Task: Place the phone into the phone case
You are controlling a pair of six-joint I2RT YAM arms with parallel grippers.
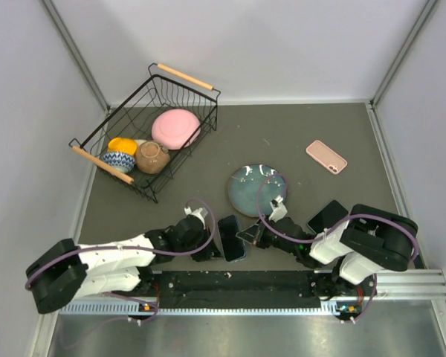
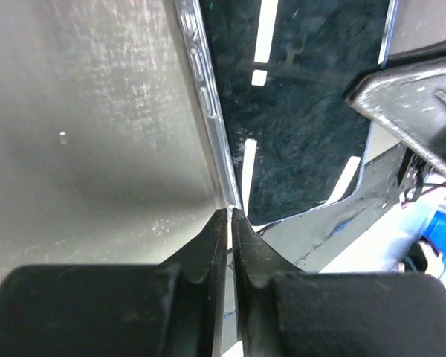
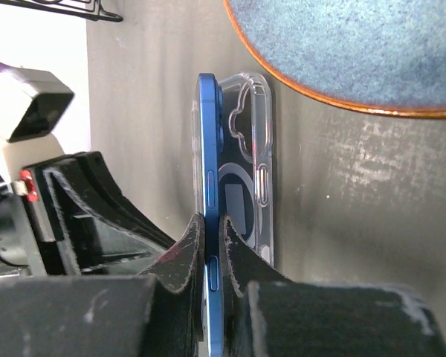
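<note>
— Right jaws?
— Clamped tight on the blue phone [image 3: 209, 156], lying nearly flat between them; clear case [image 3: 262, 126] leans just right of it.
— Left jaws?
— Pressed together at the phone's opposite rim; grip unclear. Left arm [image 1: 111, 258] and right arm [image 1: 372, 238] stretch low over the counter [image 3: 342, 208]; plate [image 3: 342, 44] close ahead.

blue phone [image 3: 208, 186] 1 | clear case [image 3: 257, 149] 1 | plate [image 1: 254, 191] 1 | rack [image 1: 184, 76] 1

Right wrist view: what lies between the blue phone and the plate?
The clear case beside the phone, then bare mat; seen in right wrist view.
</note>
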